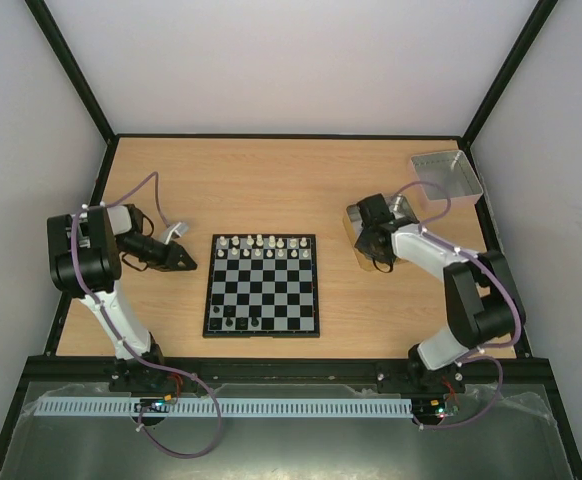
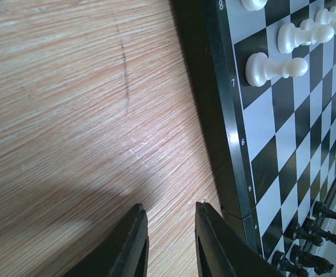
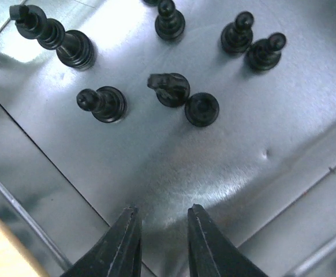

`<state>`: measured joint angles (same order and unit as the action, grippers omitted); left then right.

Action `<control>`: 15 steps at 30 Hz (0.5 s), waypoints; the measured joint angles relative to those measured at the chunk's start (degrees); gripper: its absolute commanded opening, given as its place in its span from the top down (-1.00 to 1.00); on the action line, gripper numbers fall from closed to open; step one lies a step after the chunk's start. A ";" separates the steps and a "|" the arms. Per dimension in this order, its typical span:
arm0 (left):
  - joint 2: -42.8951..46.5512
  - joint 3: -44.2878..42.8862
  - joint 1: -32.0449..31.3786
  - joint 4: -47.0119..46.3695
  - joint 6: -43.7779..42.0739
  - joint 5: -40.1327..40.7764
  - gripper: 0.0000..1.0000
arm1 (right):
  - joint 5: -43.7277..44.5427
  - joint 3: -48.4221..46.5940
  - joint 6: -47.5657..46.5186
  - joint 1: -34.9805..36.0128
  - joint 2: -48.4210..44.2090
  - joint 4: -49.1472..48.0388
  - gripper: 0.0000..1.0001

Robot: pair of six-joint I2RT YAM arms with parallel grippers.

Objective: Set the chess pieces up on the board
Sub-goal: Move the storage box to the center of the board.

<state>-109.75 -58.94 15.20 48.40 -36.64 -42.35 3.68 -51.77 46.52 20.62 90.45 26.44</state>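
Even, diffuse light fills the overhead view. The counter [image 1: 271, 180] carries only faint shadows beside the arms, and fine detail is coarse. In the left wrist view a broad soft shadow darkens the wood beside the blurred left pincer [image 2: 169, 205]. In the right wrist view the tin [image 3: 243, 173] glares white at upper left. The black pieces [image 3: 171, 89] are sharp, and the right pincer [image 3: 163, 209] is out of focus.

From where I stand, only the board [image 2: 223, 109] carries anything legible: pale rank numbers on its black border, just ahead and to the right of the left gripper [image 2: 170, 208]. Farthest from it is 8, then 7, 6 and 5 coming nearer; the mark closest to it is too small to read
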 measured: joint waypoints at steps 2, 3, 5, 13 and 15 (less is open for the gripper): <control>0.26 0.15 0.00 -0.20 0.00 0.20 0.49 | -0.83 1.92 0.24 0.00 -2.56 0.04 0.58; 0.35 0.20 0.00 -0.26 0.00 0.33 0.49 | -1.20 2.80 0.37 0.00 -3.63 0.02 0.58; 0.55 0.42 0.00 -0.50 0.00 0.35 0.49 | -1.73 4.68 0.63 0.00 -5.60 -0.13 0.60; 2.03 1.36 0.15 -1.42 -0.02 1.73 0.49 | -3.63 12.81 2.25 1.14 -12.41 -0.09 0.63; 2.36 1.60 0.22 -1.64 -0.02 1.97 0.49 | -3.76 14.16 3.02 2.45 -13.86 0.04 0.63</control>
<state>-107.39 -57.34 15.42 46.76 -36.67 -40.38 -0.08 -37.60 49.54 23.07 76.60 26.48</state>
